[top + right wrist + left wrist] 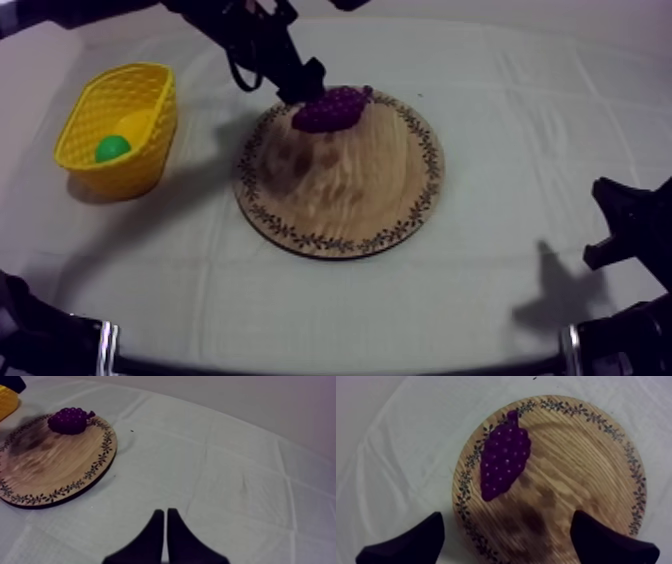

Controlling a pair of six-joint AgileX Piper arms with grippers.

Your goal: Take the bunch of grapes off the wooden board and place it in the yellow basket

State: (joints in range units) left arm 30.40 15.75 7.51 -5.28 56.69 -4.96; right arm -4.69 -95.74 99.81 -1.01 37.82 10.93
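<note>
The purple bunch of grapes [333,108] lies on the far edge of the round wooden board [345,200], its stem pointing at the patterned rim. My left gripper [303,88] comes in from the upper left and hangs well above and behind the bunch. Seen from the left wrist, that gripper [507,518] is open, its two fingers spread wide over the board [576,461] with the grapes [505,458] ahead of them, untouched. The yellow basket [140,95] stands at the table's left. My right gripper [165,512] is shut on nothing, well above the cloth.
A green fruit [112,148] lies inside the basket. The right arm [628,225] rests at the table's right edge, well away from the board. From the right wrist, the grapes [70,420] and board [60,466] lie far off, with the basket's corner [7,401] beyond.
</note>
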